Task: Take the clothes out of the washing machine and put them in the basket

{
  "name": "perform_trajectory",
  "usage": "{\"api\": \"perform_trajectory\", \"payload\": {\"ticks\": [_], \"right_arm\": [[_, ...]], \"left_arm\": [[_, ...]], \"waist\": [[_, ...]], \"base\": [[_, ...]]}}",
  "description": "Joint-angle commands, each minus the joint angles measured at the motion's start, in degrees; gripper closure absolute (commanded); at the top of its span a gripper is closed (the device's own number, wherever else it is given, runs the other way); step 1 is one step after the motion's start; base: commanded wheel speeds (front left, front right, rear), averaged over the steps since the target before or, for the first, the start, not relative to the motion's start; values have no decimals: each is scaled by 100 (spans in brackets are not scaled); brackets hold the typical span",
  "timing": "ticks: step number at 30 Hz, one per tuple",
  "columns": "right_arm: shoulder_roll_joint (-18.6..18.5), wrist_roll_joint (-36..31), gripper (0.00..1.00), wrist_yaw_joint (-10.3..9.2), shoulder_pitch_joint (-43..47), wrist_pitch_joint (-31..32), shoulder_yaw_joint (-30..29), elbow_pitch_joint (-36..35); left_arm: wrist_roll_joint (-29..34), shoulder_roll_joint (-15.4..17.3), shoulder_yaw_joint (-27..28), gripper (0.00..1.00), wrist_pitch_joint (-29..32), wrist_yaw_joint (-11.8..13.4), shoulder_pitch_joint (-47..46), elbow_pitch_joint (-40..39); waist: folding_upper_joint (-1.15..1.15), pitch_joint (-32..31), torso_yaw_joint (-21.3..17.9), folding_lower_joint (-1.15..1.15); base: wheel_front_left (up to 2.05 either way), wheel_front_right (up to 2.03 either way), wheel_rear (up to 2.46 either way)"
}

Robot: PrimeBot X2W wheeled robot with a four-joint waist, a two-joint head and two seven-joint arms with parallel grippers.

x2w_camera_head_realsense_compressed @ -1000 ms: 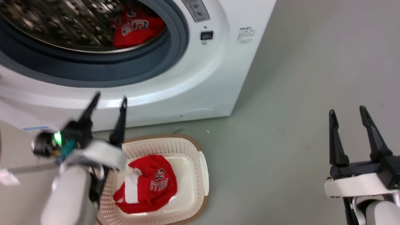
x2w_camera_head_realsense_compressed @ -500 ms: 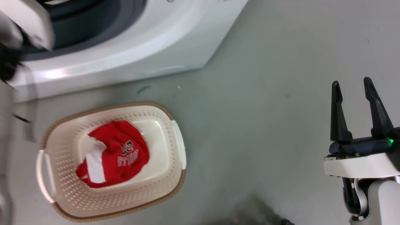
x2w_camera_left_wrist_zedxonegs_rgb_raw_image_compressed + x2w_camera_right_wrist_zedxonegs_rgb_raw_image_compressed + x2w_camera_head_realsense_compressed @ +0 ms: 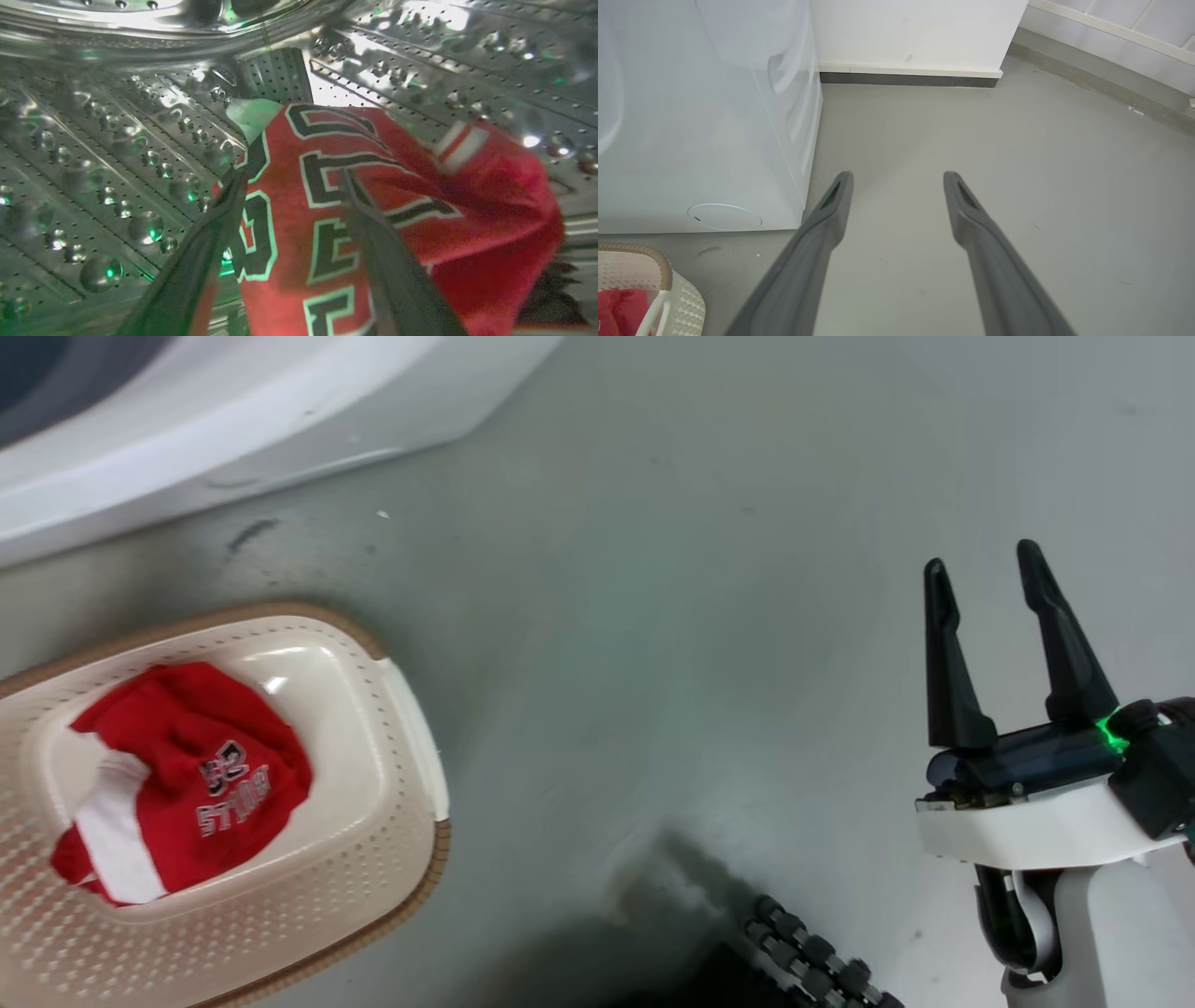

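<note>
Basket (image 3: 397,821) is standing on the near side of washing machine (image 3: 233,420), holding one jersey (image 3: 177,775). Second jersey (image 3: 397,210) is lying in drum (image 3: 93,163).

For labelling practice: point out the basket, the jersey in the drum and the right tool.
basket (image 3: 415,733), head view, white side handle
jersey in the drum (image 3: 490,224), left wrist view, red cloth
right tool (image 3: 982,558), head view, between its fingertips

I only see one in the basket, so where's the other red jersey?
In the left wrist view, the bright red jersey with black letters lies inside the washing machine's perforated steel drum, just ahead of the left end effector.
</note>
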Motion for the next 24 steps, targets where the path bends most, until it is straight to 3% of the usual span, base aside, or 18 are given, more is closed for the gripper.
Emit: {"api": "perform_trajectory", "payload": {"ticks": [1, 13, 14, 15, 24], "right_arm": [[16, 42, 0, -8, 48, -14, 67, -67], [15, 230, 0, -8, 122, -14, 217, -142], [14, 240, 0, -8, 112, -14, 218, -145], [14, 248, 0, -8, 97, -14, 216, -149], [13, 146, 0, -8, -40, -15, 10, -127]], "left_arm": [[56, 54, -28, 0, 104, 72, -179, 98], [105, 256, -112, 3, 340, 245, -170, 761], [88, 254, -119, 87, 336, 233, -174, 790], [79, 250, -131, 100, 319, 218, -172, 808], [-81, 107, -140, 100, -384, 132, -132, 931]], "waist": [[0, 234, -218, -2], [0, 474, -342, -2], [0, 482, -335, -2], [0, 490, -326, -2], [0, 369, -51, -2]], "base": [[0, 0, 0], [0, 0, 0], [0, 0, 0], [0, 0, 0], [0, 0, 0]]}}
